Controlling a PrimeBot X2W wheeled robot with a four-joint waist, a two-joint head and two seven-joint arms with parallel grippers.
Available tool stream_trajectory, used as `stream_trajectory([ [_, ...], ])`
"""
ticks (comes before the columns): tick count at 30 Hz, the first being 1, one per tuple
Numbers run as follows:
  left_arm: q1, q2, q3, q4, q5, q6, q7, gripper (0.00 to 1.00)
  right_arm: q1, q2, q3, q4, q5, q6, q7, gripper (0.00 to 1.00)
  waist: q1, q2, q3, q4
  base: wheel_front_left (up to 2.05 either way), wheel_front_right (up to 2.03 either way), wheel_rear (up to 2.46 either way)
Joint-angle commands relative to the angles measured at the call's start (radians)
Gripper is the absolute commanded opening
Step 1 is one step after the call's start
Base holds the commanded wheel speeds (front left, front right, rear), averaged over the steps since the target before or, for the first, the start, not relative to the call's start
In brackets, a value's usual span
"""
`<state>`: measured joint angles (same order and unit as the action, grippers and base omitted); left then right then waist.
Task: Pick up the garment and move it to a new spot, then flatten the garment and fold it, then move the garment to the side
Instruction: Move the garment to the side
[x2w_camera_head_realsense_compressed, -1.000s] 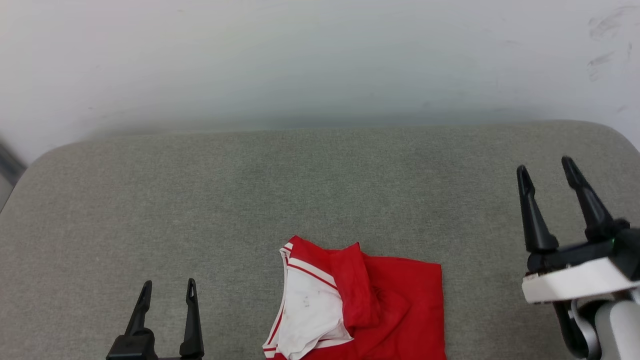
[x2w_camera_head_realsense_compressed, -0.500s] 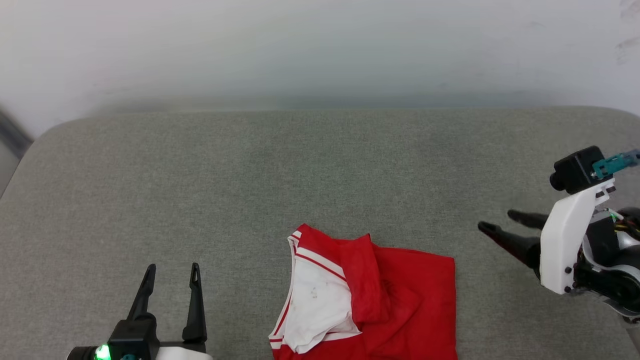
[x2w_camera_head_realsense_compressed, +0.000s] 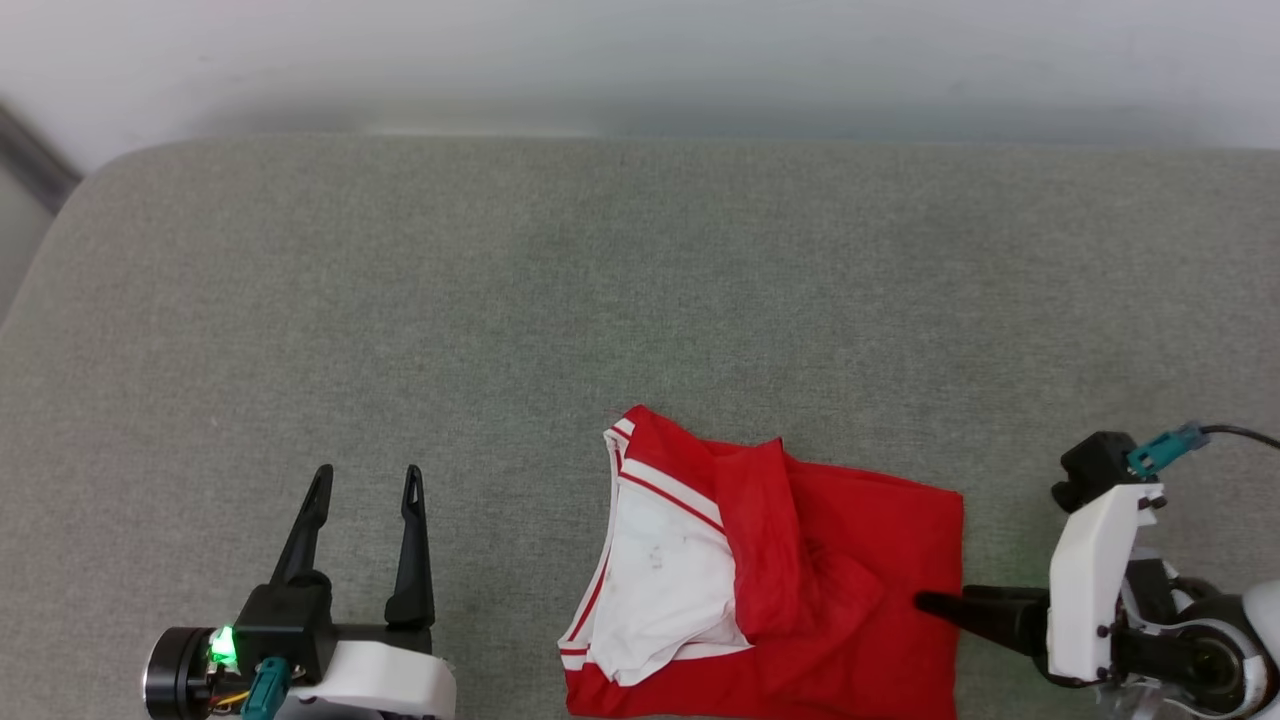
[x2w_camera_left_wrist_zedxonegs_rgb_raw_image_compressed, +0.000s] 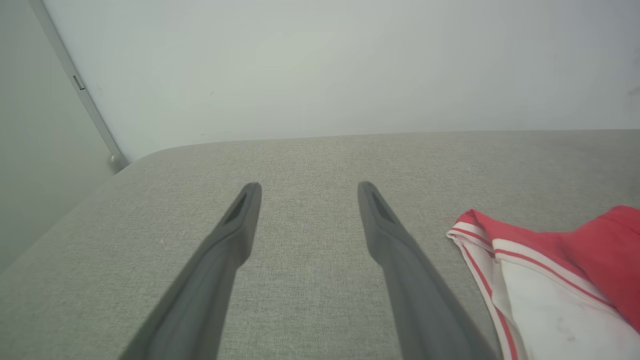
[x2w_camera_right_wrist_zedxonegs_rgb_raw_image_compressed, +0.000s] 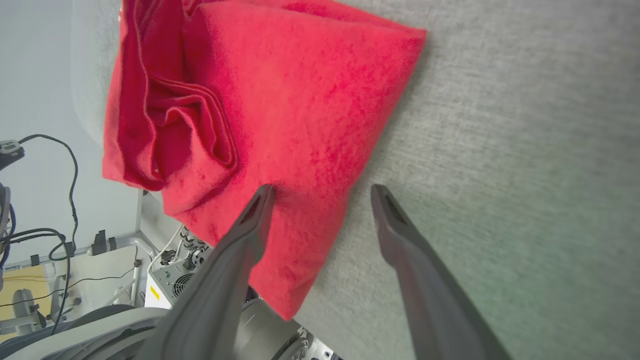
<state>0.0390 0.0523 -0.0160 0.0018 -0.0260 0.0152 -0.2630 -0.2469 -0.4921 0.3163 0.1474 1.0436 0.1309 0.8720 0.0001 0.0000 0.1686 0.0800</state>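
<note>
The garment (x2w_camera_head_realsense_compressed: 850, 560) lies crumpled at the front of the grey cushion (x2w_camera_head_realsense_compressed: 640, 280), red with a white, stripe-trimmed sleeve on its left side. My right gripper (x2w_camera_head_realsense_compressed: 935, 604) points left at the garment's right edge. In the right wrist view it (x2w_camera_right_wrist_zedxonegs_rgb_raw_image_compressed: 322, 191) is open, one finger over the red cloth (x2w_camera_right_wrist_zedxonegs_rgb_raw_image_compressed: 280, 100) and the other over bare cushion. My left gripper (x2w_camera_head_realsense_compressed: 367, 475) stands open to the left of the garment, apart from it, with nothing between its fingers (x2w_camera_left_wrist_zedxonegs_rgb_raw_image_compressed: 306, 186). The sleeve (x2w_camera_left_wrist_zedxonegs_rgb_raw_image_compressed: 550, 290) shows at the lower right of the left wrist view.
A pale wall (x2w_camera_head_realsense_compressed: 640, 50) rises behind the cushion's far edge. In the right wrist view the garment's near corner reaches past the cushion's front edge, and below it are cables (x2w_camera_right_wrist_zedxonegs_rgb_raw_image_compressed: 60, 165) and a fan-vented box (x2w_camera_right_wrist_zedxonegs_rgb_raw_image_compressed: 167, 287).
The head camera has tilted down, shifting the whole picture up. My right gripper has turned from pointing up to pointing left and has come down to the garment's right edge. It stays open.
</note>
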Motion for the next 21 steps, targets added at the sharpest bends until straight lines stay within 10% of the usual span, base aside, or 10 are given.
stream_trajectory([
  [1,-0.016,-0.001,-0.001,0.001,0.006,-0.002,-0.002,1.00,0.005,0.017,0.004,0.016,0.012,0.000,-0.012,1.00,-0.0001,0.0000,0.022,0.013,0.00,0.00,0.00],
  [13,-0.069,-0.002,-0.019,0.010,0.003,-0.004,-0.002,1.00,-0.031,0.078,0.119,0.166,0.033,-0.001,-0.106,0.97,-0.0001,0.0000,0.086,0.058,0.00,0.00,0.00],
  [14,-0.069,-0.002,-0.020,0.010,0.001,-0.003,-0.002,1.00,-0.033,0.074,0.132,0.171,0.035,-0.002,-0.109,0.26,-0.0001,0.0000,0.086,0.060,0.00,0.00,0.00],
  [15,-0.068,-0.002,-0.020,0.011,0.000,-0.003,-0.002,1.00,-0.036,0.068,0.145,0.171,0.032,-0.001,-0.121,0.00,-0.0001,0.0000,0.085,0.062,0.00,0.00,0.00],
  [21,-0.046,-0.002,-0.018,0.020,-0.003,0.003,-0.002,1.00,-0.082,0.032,0.202,0.130,0.049,-0.001,-0.180,0.00,-0.0001,0.0000,0.054,0.064,0.00,0.00,0.00],
])
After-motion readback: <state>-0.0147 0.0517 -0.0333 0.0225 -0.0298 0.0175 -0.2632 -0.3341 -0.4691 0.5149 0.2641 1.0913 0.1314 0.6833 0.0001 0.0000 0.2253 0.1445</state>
